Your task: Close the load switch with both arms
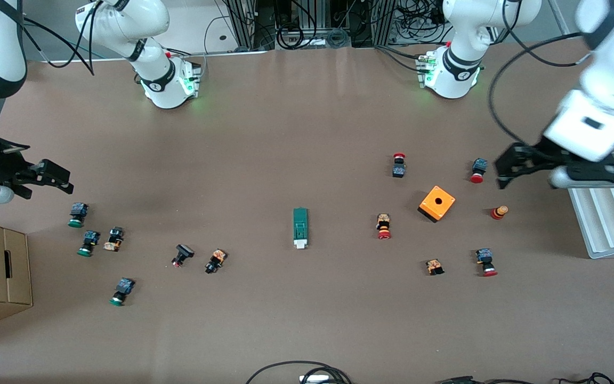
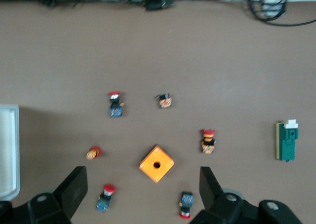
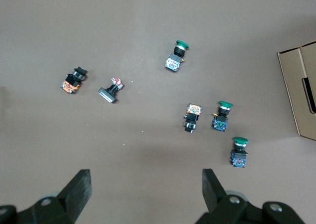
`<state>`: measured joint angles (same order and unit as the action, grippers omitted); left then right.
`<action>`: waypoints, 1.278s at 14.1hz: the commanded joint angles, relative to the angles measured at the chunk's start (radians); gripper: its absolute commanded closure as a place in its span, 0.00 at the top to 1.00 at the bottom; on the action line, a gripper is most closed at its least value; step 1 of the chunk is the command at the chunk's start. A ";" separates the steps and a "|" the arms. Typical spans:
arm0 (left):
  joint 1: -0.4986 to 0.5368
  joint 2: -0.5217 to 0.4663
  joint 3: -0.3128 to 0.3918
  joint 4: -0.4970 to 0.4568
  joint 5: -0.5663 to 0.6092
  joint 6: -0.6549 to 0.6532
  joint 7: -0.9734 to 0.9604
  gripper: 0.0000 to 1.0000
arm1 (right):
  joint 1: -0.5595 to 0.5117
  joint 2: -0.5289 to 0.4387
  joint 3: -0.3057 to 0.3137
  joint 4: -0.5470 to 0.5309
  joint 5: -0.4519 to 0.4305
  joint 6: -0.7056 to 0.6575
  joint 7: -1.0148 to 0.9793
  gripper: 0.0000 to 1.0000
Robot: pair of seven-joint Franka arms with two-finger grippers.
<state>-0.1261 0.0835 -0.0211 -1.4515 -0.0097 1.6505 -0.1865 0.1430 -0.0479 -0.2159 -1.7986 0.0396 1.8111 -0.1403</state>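
Front view, load switch: the green load switch (image 1: 300,228) lies flat near the middle of the table, its white end toward the front camera, well apart from both grippers.
Front view, left gripper: the left gripper (image 1: 504,170) hangs over the left arm's end of the table, near a red-capped button (image 1: 478,170) and the orange box (image 1: 437,204); fingers apart, holding nothing.
Front view, right gripper: the right gripper (image 1: 51,178) hangs over the right arm's end, above the green-capped buttons (image 1: 78,214); it grips nothing.
Left wrist view: fingers (image 2: 74,189) spread wide and empty; the switch (image 2: 288,140) shows at the edge of this view.
Right wrist view: fingers (image 3: 78,190) wide apart over scattered buttons; the switch is not in view.
Progress: whether the switch's lever is open or closed cannot be told; both arms stand clear of it, which fits either a switch awaiting them or one already closed.
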 commanded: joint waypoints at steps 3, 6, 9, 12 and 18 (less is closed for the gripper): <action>0.077 -0.044 0.065 -0.037 -0.047 -0.060 0.125 1.00 | 0.001 0.005 0.001 0.018 -0.020 -0.021 0.016 1.00; 0.079 -0.038 0.075 -0.024 -0.046 -0.112 0.114 1.00 | 0.003 0.005 0.000 0.019 -0.020 -0.021 0.016 1.00; 0.080 -0.039 0.076 -0.026 -0.035 -0.132 0.114 1.00 | 0.001 0.005 0.001 0.019 -0.020 -0.021 0.016 1.00; 0.097 -0.045 0.075 -0.032 -0.039 -0.149 0.110 1.00 | 0.001 0.005 0.000 0.019 -0.020 -0.019 0.016 1.00; 0.122 -0.061 0.093 -0.030 -0.030 -0.163 0.110 1.00 | 0.001 0.006 0.000 0.019 -0.017 -0.019 0.016 1.00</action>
<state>-0.0131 0.0414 0.0758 -1.4656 -0.0410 1.4987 -0.0780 0.1429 -0.0478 -0.2160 -1.7985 0.0396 1.8110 -0.1397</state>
